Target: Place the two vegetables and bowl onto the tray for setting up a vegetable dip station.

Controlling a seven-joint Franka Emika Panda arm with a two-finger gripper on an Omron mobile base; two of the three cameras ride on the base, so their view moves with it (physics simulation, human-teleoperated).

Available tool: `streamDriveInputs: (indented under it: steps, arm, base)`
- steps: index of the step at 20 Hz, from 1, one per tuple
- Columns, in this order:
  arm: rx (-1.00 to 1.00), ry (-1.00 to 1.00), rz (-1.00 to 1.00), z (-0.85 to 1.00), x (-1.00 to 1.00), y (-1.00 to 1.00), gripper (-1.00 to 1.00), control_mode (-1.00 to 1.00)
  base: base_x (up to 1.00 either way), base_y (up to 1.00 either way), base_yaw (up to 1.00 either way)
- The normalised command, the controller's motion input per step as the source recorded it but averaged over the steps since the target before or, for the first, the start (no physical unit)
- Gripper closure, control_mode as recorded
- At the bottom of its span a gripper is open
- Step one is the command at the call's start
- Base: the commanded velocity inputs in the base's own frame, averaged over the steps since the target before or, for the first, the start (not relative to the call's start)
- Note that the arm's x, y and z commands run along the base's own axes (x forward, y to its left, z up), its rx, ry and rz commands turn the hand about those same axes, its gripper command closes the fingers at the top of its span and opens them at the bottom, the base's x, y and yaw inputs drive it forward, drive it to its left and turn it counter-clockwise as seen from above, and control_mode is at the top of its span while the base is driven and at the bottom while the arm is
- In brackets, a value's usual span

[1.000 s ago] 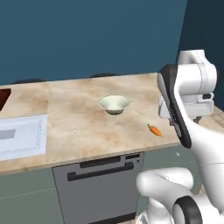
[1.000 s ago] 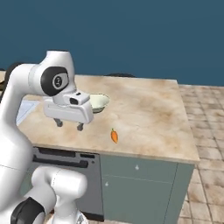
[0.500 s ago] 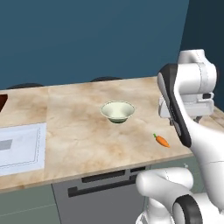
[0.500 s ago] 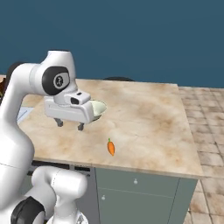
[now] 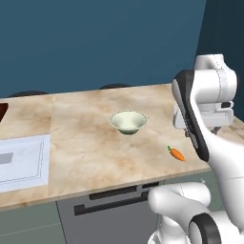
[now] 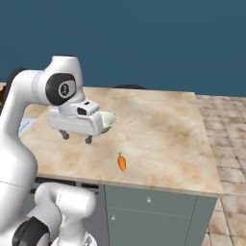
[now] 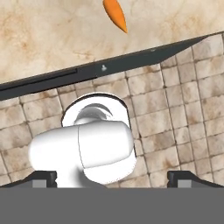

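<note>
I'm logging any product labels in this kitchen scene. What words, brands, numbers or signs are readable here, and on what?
None: no readable text anywhere.
The bowl is plain, with no mark.
The carrot carries no label.
The marble counter shows veining only, no lettering.
The cabinet fronts below the counter are blank.
The gripper and the white arm bear no lettering.

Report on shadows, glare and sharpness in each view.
Left base view: flat, even light, no glare, a faint soft shadow beneath the bowl; the carrot is crisp. Right base view: equally even; the open gripper hangs above the counter. Hand view: sharp, no blur, floor tiles clear.
</note>
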Motion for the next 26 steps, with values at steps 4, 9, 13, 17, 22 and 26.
streamDriveInputs:
  steps: [4,9,13,17,22,26]
  arm:
    - [0.0,0.0,0.0,-0.07,0.27,0.0,-1.0,-1.0]
    - [0.0,0.0,0.0,-0.08,0.33,-0.01,-1.0,-1.0]
    - [0.01,0.0,0.0,-0.36,0.42,-0.06,-1.0,-1.0]
    - [0.01,0.0,0.02,-0.48,0.24,-0.15,-1.0,-1.0]
    - [0.01,-0.02,0.04,-0.53,0.25,-0.2,-1.0,-1.0]
    - [0.02,-0.14,0.07,-0.47,0.17,-0.2,-1.0,-1.0]
  base:
    - [0.08,0.0,0.0]
    - [0.0,0.0,0.0]
    - [0.0,0.0,0.0]
    - [0.0,0.0,0.0]
    - [0.0,0.0,0.0]
    - [0.0,0.0,0.0]
